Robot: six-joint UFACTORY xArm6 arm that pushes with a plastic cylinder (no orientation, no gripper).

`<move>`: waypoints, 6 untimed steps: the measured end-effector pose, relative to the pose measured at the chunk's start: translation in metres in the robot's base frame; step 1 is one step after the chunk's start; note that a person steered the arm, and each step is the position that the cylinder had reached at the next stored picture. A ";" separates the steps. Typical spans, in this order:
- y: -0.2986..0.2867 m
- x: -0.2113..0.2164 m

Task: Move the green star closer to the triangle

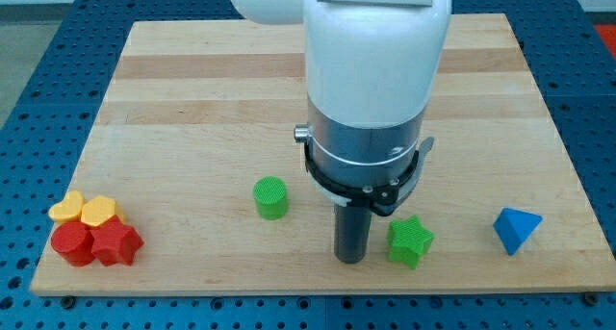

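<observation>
The wooden table (192, 89) carries everything, and the big white arm (375, 70) hangs over its middle, ending in a dark rod with no fingers to spread or press together. My tip (350, 259) rests on the table just beside the green star (411, 241), on the star's left side in the view, with a small clear gap between them. The blue triangle (516, 230) sits well apart from the star, toward the view's right and about level with it. A cluster of two red blocks (96, 243) and two yellow blocks (84, 211) lies far to the star's left, and a green cylinder (271, 197) stands to its left and slightly higher. By my judgement, the push toward the triangle is only beginning; most of the gap remains to close.
</observation>
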State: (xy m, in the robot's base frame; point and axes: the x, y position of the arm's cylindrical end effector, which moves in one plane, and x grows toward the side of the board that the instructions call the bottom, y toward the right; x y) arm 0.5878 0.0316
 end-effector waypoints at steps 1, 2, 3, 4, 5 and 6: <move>0.053 -0.019; 0.087 -0.028; 0.030 -0.025; -0.026 -0.020; -0.007 0.000; 0.046 0.022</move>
